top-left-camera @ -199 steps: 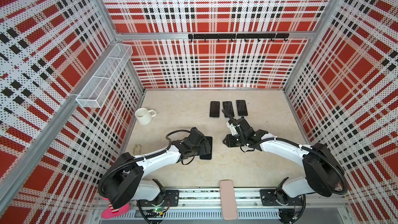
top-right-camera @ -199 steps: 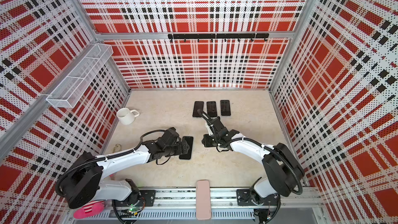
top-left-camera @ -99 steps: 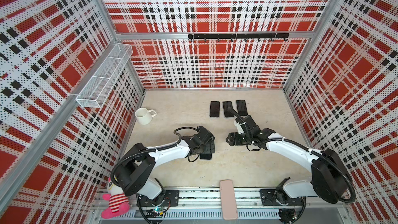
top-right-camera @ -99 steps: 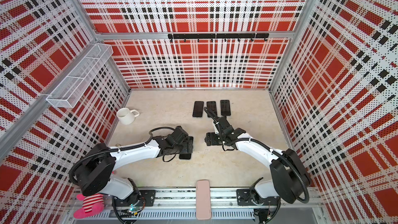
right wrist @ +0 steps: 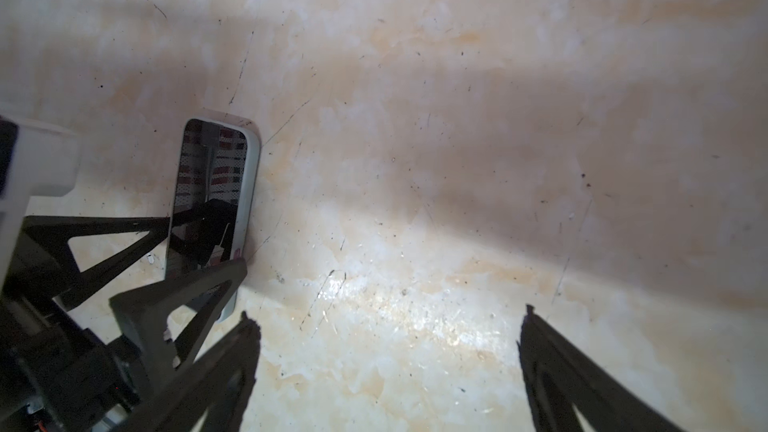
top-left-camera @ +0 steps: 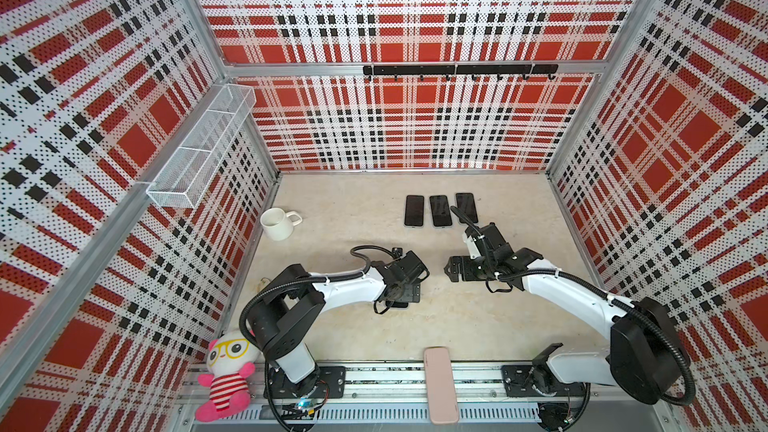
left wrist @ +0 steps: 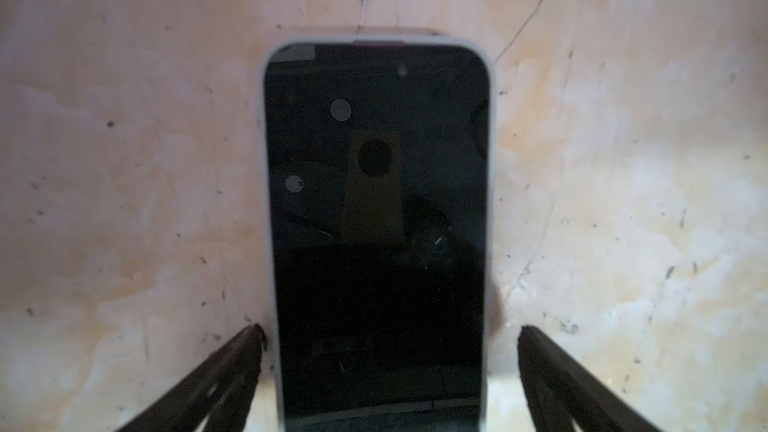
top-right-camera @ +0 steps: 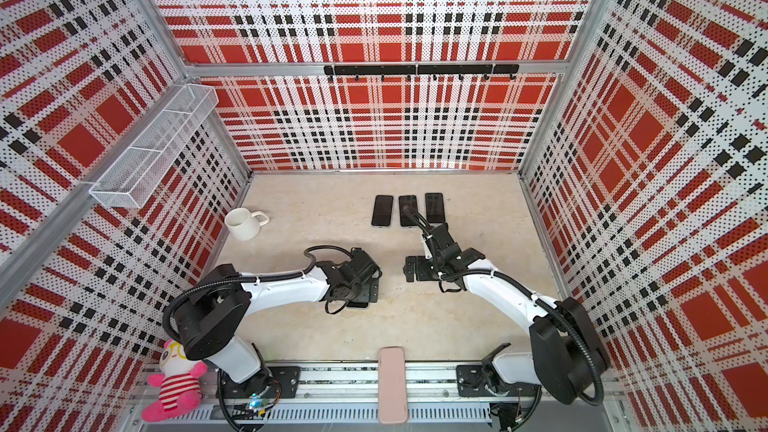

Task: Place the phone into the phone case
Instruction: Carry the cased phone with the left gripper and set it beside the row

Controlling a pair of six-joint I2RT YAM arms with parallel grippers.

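- In both top views I see my left gripper [top-left-camera: 409, 290] low over the table [top-left-camera: 353, 209], left of the middle. The phone [top-left-camera: 400, 305] is almost wholly hidden under it, and only a dark edge peeks out.
- My right gripper [top-left-camera: 450, 271] hangs apart from it on the right, over bare table, with its tips pointing towards the left one. It carries nothing.
- Three other phones [top-left-camera: 440, 211] lie in a row at the back. A white mug [top-left-camera: 276, 224] stands near the left wall, a pink slab [top-left-camera: 440, 384] lies across the front rail, and a plush toy [top-left-camera: 226, 376] sits in the front left corner.
- In the left wrist view the phone [left wrist: 376, 222] lies flat, screen up, inside the pale rim of the phone case [left wrist: 489, 160]. A thin magenta strip shows at its far end.
- The left fingers [left wrist: 232, 367] stand wide apart, one on each side of the phone's near end, and clamp nothing. One tip is just beside the rim and the other is clear of it.
- In the right wrist view my right fingers [right wrist: 552, 367] are spread wide over bare table with nothing between them. Off to one side the cased phone [right wrist: 208, 193] lies flat, and the left gripper's fingers [right wrist: 178, 297] straddle it.
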